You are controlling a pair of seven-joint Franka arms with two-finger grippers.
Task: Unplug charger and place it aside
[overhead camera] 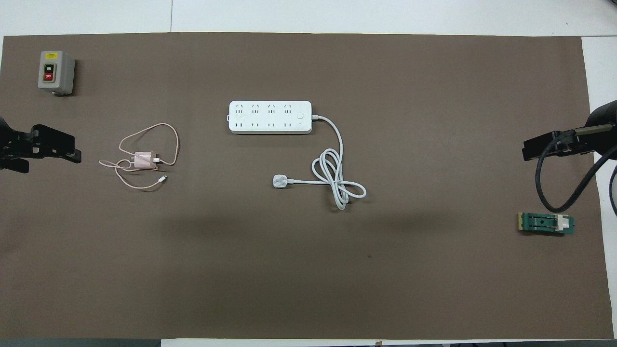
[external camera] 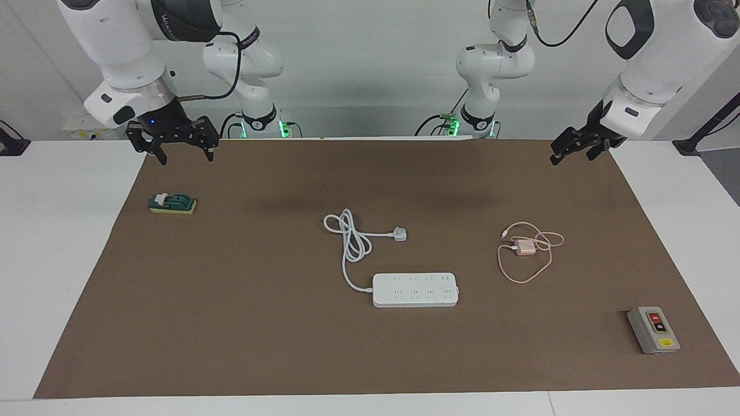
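The charger (external camera: pixel 525 248), a small pale-pink cube, lies on the brown mat with its thin pink cable looped around it. It is apart from the white power strip (external camera: pixel 415 289), toward the left arm's end of the table, and is plugged into nothing. It also shows in the overhead view (overhead camera: pixel 144 160), as does the strip (overhead camera: pixel 270 117). My left gripper (external camera: pixel 573 155) hangs open and empty over the mat's edge at its own end, also in the overhead view (overhead camera: pixel 72 148). My right gripper (external camera: pixel 184 155) hangs open and empty over the mat's edge at its end.
The strip's thick white cord coils beside it and ends in a loose white plug (external camera: pixel 399 234). A grey on/off switch box (external camera: pixel 653 329) stands at the left arm's end, farther from the robots. A green block with a white part (external camera: pixel 172 203) lies under the right gripper's end.
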